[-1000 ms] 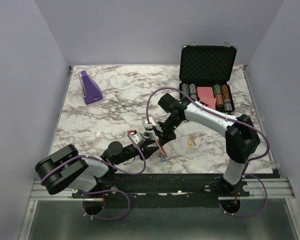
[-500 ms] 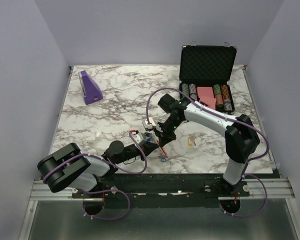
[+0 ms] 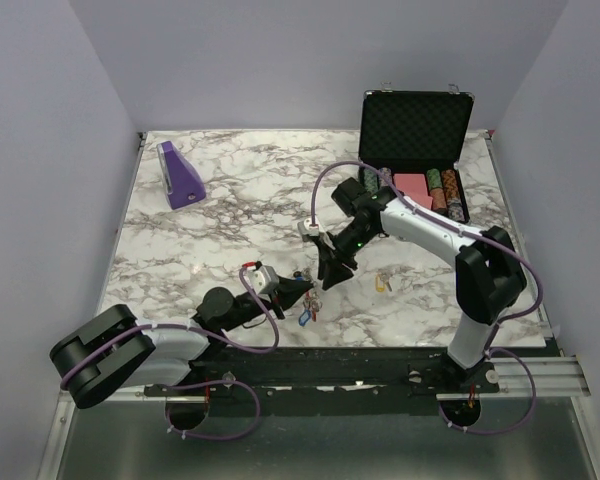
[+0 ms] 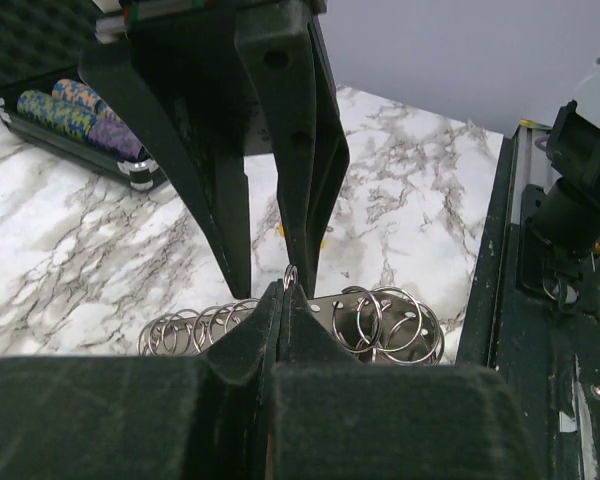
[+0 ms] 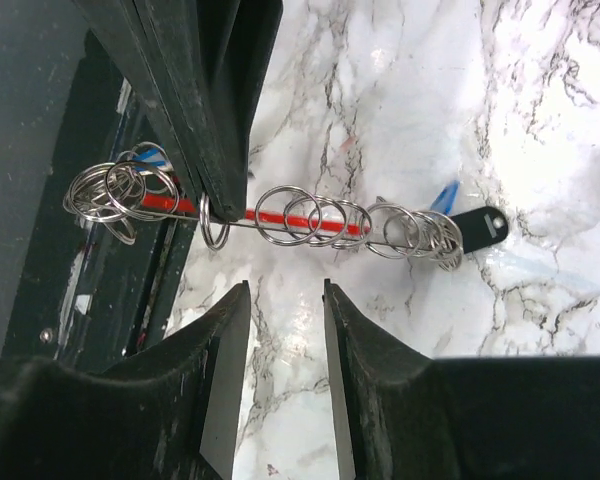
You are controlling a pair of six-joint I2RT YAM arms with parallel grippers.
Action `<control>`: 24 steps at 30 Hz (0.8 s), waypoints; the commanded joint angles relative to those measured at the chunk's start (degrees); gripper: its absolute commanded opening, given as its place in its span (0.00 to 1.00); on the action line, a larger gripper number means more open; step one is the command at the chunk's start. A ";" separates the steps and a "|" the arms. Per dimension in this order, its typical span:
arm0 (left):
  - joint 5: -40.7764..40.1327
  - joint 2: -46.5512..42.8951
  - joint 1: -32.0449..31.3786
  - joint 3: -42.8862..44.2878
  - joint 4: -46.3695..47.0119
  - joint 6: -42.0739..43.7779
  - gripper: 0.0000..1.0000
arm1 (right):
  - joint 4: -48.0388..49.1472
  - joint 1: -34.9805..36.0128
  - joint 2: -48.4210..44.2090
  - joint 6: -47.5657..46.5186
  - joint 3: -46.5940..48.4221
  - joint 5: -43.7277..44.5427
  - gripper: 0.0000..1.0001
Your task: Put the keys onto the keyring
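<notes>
The keyring [image 5: 310, 222] is a row of several thin metal rings on a red piece with a dark tag [image 5: 477, 228] at one end. My left gripper [image 4: 283, 287] is shut on one thin ring [image 4: 290, 275] of it, holding the bunch [image 3: 305, 303] well above the marble near the front edge. Blue keys [image 5: 445, 195] hang at the bunch's ends. A yellow key [image 3: 383, 284] lies alone on the table to the right. My right gripper [image 5: 285, 285] stands open just short of the rings, with nothing between its fingers [image 3: 330, 272].
An open black case [image 3: 415, 125] with poker chips [image 3: 445, 195] stands at the back right. A purple wedge-shaped block [image 3: 180, 175] sits at the back left. The table's front edge and black rail [image 3: 380, 355] run close below the keyring.
My left gripper has shut on a ring of the keyring. My right gripper has opened and let go of the bunch.
</notes>
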 commanded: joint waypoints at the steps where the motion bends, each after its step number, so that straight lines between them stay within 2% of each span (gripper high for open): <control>1: -0.39 -1.86 -0.38 -4.52 6.66 -0.03 0.00 | 7.03 -0.27 -3.19 2.52 -3.98 -7.17 0.43; 6: -0.22 -1.16 -0.38 -4.25 7.01 -0.12 0.00 | 12.50 -0.27 -5.04 5.70 -6.36 -8.22 0.42; 15: -0.48 0.51 -0.38 -4.34 9.21 -0.73 0.00 | 13.38 -0.27 -5.40 7.28 -6.80 -12.71 0.32; 24: -1.27 0.25 -0.38 -4.96 10.44 -1.09 0.00 | 12.15 -0.27 -3.73 6.84 -6.36 -12.27 0.26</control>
